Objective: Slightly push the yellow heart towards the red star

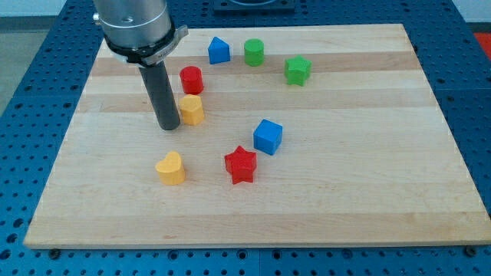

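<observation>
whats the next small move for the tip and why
Probably bring my tip down to the view's left of the yellow heart. It now stands above the heart, beside the yellow block, while the red star lies to the heart's right.

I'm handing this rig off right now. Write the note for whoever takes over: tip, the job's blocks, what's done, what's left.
My tip rests on the board, just to the view's left of the yellow pentagon-like block, well above the yellow heart.
The yellow heart lies toward the view's bottom left; the red star sits to its right, a clear gap between them.
Done: no contact with the heart at this moment.
Left: bring the tip round to the heart's left side, then nudge it slightly rightward toward the star.
</observation>
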